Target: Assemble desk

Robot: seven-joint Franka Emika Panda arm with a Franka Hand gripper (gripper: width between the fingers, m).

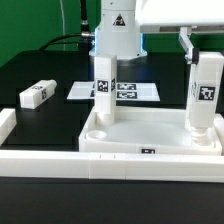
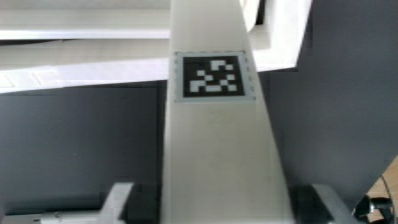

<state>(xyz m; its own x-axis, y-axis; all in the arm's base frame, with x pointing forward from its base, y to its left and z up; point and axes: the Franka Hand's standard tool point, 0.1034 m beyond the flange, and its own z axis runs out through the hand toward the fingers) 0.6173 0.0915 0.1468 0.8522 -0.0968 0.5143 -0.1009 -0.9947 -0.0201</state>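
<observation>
The desk's white tabletop (image 1: 150,148) lies at the front as a shallow tray with a raised rim. One leg (image 1: 104,88) stands upright in its corner at the exterior view's left, tag facing the camera. A second leg (image 1: 205,95) stands upright over the corner at the exterior view's right, its lower end down at the tray. My gripper (image 1: 198,50) is shut on this leg's upper end. In the wrist view the held leg (image 2: 215,110) runs away from my gripper (image 2: 221,205), with one finger (image 2: 125,200) on each side. A third leg (image 1: 36,95) lies loose on the black table.
The marker board (image 1: 135,92) lies flat behind the tabletop. White border rails (image 1: 40,160) run along the front and at the exterior view's left. The arm's white base (image 1: 118,30) stands at the back.
</observation>
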